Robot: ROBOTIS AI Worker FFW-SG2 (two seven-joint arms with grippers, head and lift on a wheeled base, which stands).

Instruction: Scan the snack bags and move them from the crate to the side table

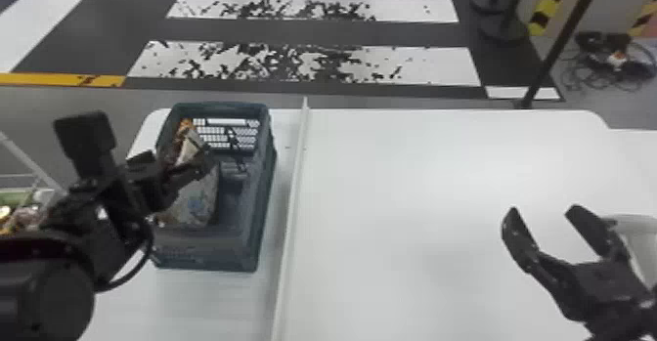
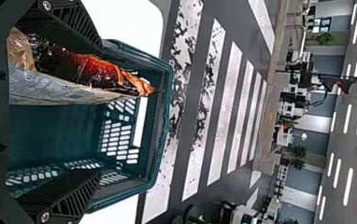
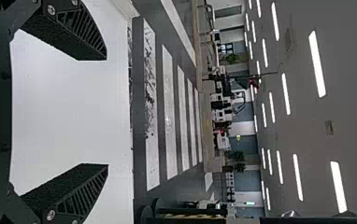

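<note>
The left wrist view has the left claw (image 2: 102,112) released over the crate (image 2: 160,121), and the red-and-silver foil snack bag (image 2: 88,70) sits off-centre inside the crate, close by one finger, its long axis running near to far. In the head view the bag lies along the crate's left side, the left arm much the nearer, while the right claw (image 1: 546,213) is over the white desk (image 1: 440,169), well right of the crate; the right wrist view has that claw spread wide, holding nothing.
</note>
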